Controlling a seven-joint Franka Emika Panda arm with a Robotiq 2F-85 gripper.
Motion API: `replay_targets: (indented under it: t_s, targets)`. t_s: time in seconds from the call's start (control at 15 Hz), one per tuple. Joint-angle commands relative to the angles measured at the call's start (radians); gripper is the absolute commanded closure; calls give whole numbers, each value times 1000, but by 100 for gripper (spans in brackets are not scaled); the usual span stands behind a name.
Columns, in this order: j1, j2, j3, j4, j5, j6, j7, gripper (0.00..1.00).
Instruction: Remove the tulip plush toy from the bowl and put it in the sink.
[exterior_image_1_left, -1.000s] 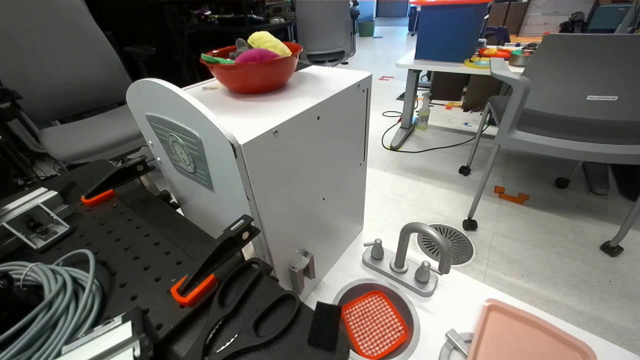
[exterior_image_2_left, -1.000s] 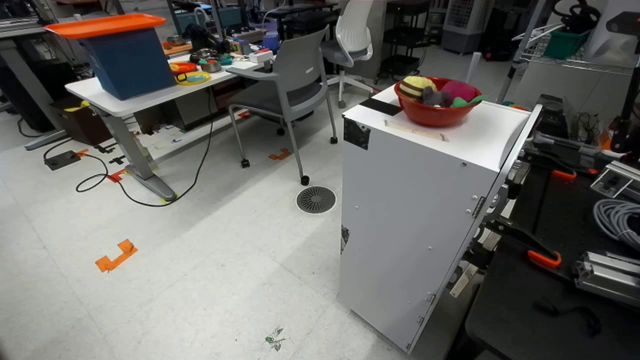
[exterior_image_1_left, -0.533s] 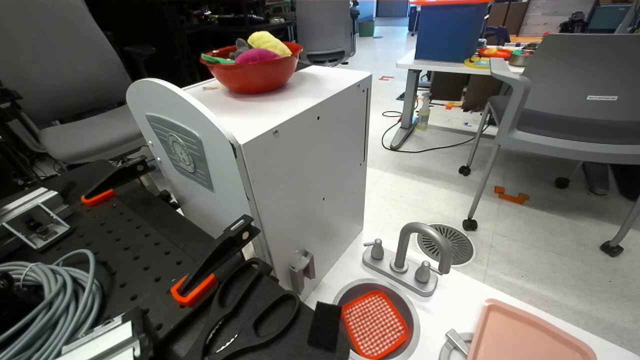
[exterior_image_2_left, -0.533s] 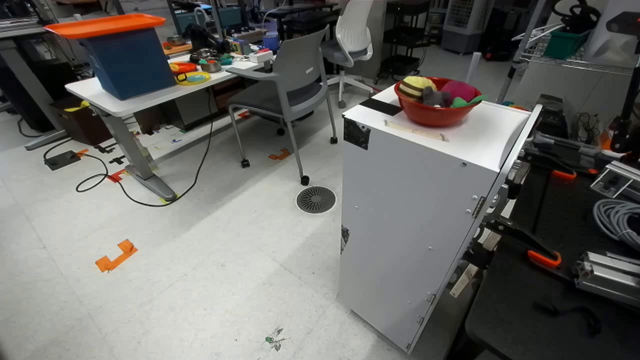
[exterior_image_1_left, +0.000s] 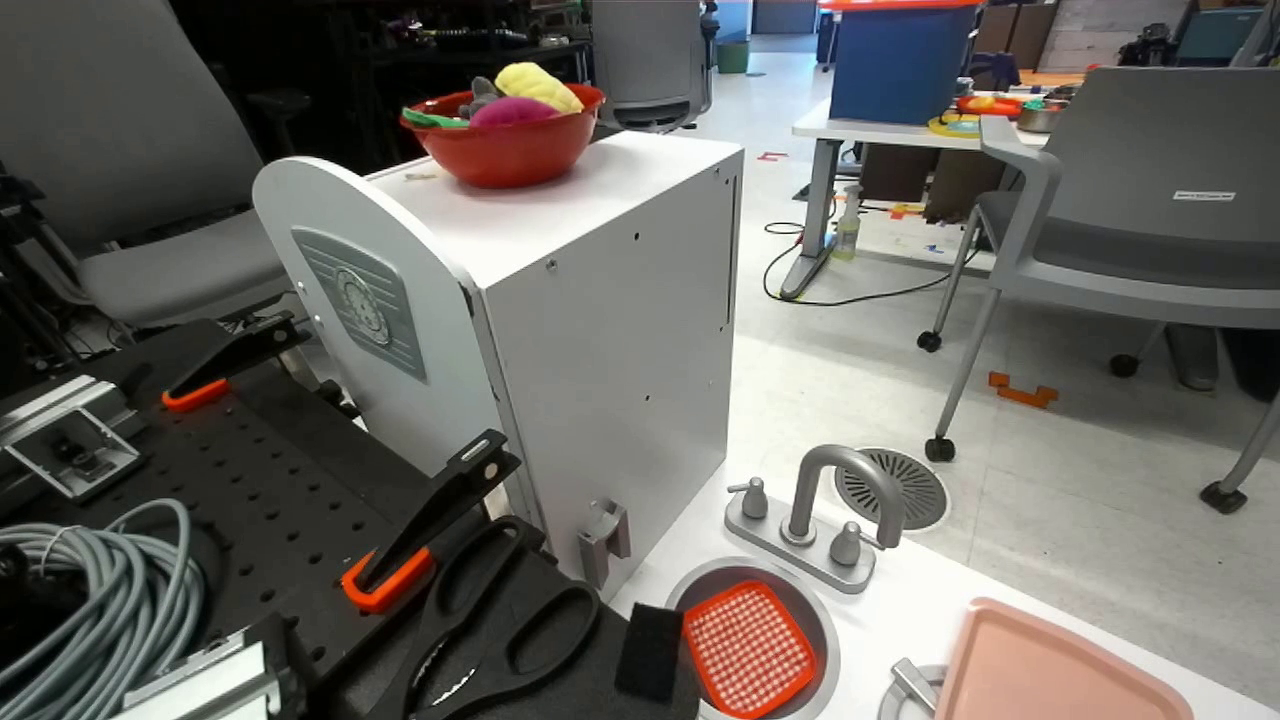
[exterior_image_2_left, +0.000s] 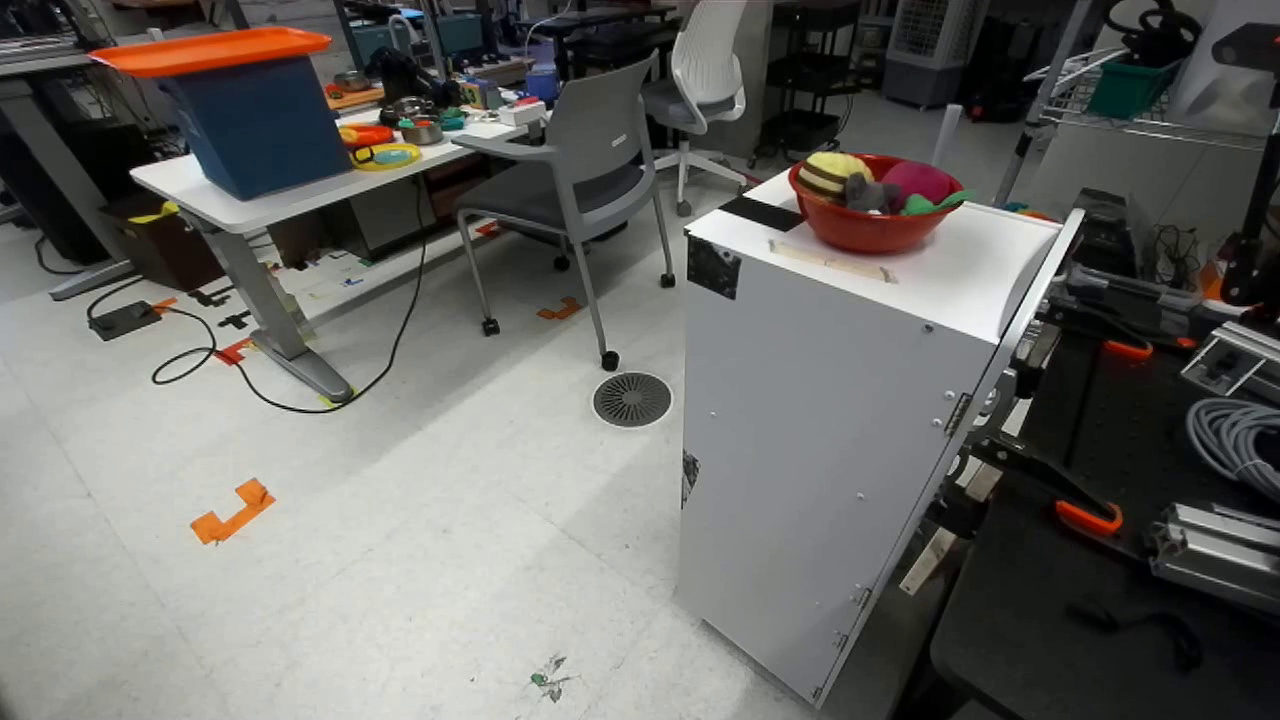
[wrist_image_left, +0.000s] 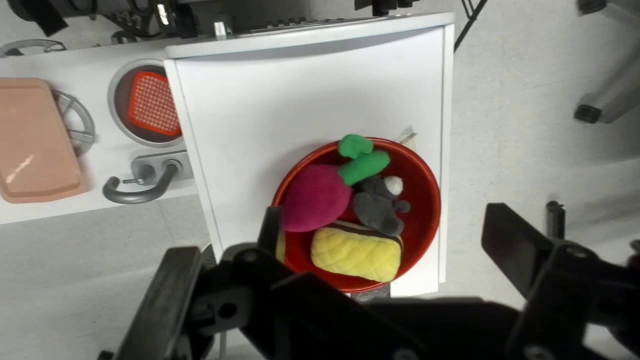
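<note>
The tulip plush toy (wrist_image_left: 317, 197) has a magenta head and a green stem. It lies in the glossy red bowl (wrist_image_left: 422, 215), its leaf over the rim. It also shows in both exterior views (exterior_image_1_left: 513, 111) (exterior_image_2_left: 917, 181). The bowl stands on a white cabinet (exterior_image_2_left: 810, 400). The sink (exterior_image_1_left: 826, 620) is a grey round basin holding an orange-red grid-patterned basket (exterior_image_1_left: 750, 648); the sink also shows in the wrist view (wrist_image_left: 118, 102). My gripper (wrist_image_left: 382, 212) is open and empty above the bowl, its left finger overlapping the bowl's edge in the wrist view. Neither exterior view shows it.
A yellow plush (wrist_image_left: 357, 255) and a grey plush (wrist_image_left: 377, 212) share the bowl with the tulip. The cabinet has a raised arched panel (exterior_image_1_left: 365, 290). A grey faucet (exterior_image_1_left: 803, 500) stands beside the sink. A pale pink tray (wrist_image_left: 37, 140) lies farther along the white counter. Black clamps (exterior_image_1_left: 430, 515) stick up nearby.
</note>
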Motion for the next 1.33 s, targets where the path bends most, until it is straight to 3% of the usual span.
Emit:
replay_targets:
  t_s: [0.0, 0.33, 0.93, 1.27]
  targets:
    - [-41, -30, 41, 28, -108, -83, 95, 0]
    - [-43, -21, 55, 47, -155, -111, 121, 0]
    - [-48, 13, 32, 56, -131, -19, 87, 0]
    - [-51, 90, 22, 118, -129, -22, 77, 0]
